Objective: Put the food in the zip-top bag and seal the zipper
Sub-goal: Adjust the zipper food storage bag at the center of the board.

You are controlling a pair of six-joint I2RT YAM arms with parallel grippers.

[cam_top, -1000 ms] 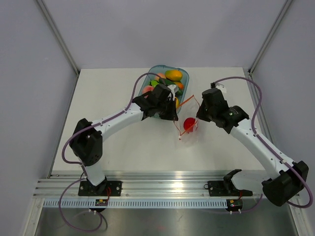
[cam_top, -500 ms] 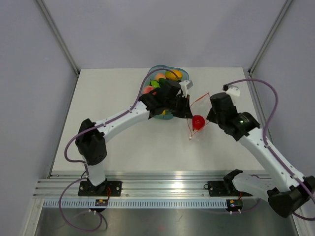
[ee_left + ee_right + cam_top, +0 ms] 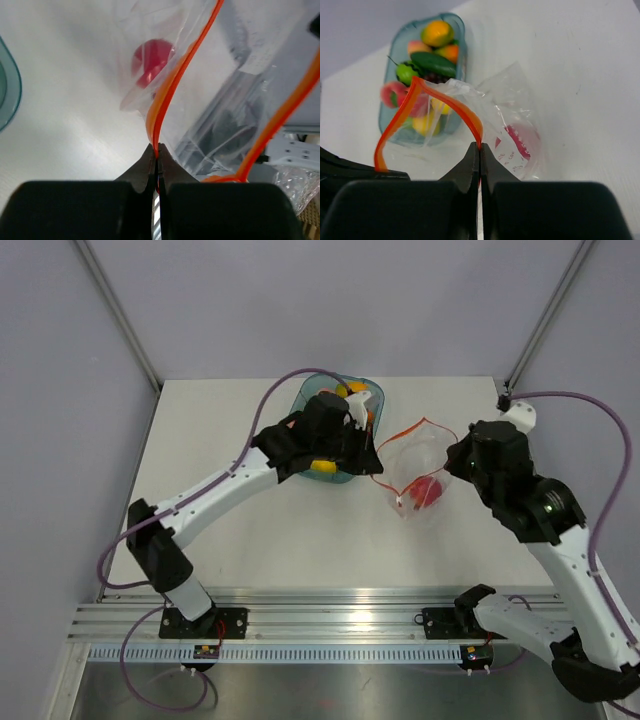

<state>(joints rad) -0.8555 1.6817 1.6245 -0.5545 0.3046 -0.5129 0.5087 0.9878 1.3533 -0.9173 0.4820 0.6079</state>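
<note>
The clear zip-top bag (image 3: 412, 475) hangs between my two grippers, right of the tray, with its mouth pulled open. One red apple (image 3: 426, 490) sits in its bottom. My left gripper (image 3: 373, 452) is shut on the near-left side of the red-orange zipper (image 3: 172, 85). The apple (image 3: 150, 62) shows through the plastic beyond it. My right gripper (image 3: 455, 462) is shut on the other side of the zipper (image 3: 452, 107), with the apple (image 3: 522, 140) just past its tips. The other food, cucumber (image 3: 432, 62), lime (image 3: 406, 74), peach (image 3: 392, 94) and lemon (image 3: 422, 124), lies in the tray.
The translucent blue oval tray (image 3: 372, 390) stands at the back centre, mostly under my left arm. It also holds orange-green mangoes (image 3: 436, 32). Its rim shows at the left of the left wrist view (image 3: 10, 95). Grey walls enclose the table.
Both grippers have carried the bag with the apple to the right and a little back. The mouth is spread wider. The right arm has drawn back to the right, and the left arm has stretched further.
</note>
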